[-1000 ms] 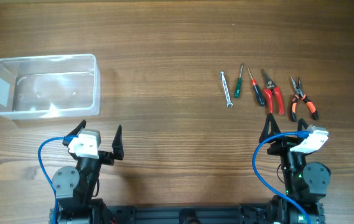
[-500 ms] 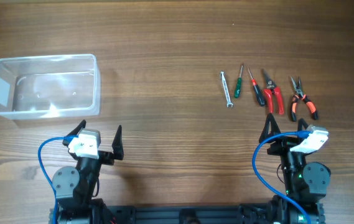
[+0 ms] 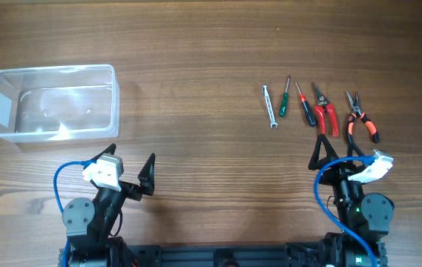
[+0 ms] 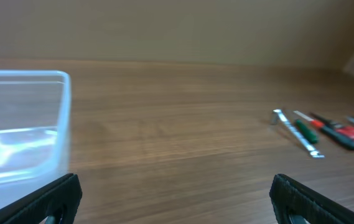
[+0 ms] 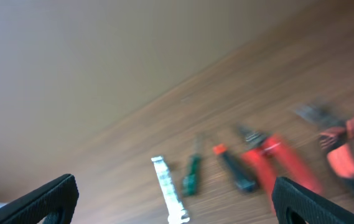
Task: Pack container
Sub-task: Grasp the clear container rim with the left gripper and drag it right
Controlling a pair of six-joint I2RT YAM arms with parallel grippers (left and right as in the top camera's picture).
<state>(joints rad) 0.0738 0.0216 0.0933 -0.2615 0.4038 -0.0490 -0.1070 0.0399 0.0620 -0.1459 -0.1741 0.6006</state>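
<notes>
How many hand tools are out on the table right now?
5, in a row ahead of the right arm, left to right: wrench, green screwdriver, red-black screwdriver, red cutters, orange pliers. None in the container; none appear hidden.

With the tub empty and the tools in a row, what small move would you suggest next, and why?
Probably ease the right gripper forward over the red-handled cutters: it is open and empty, they lie just ahead of it, and the container away to the left holds nothing yet.

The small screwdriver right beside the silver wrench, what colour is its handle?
Green; the slim green-handled screwdriver shows best in the overhead view.
</notes>
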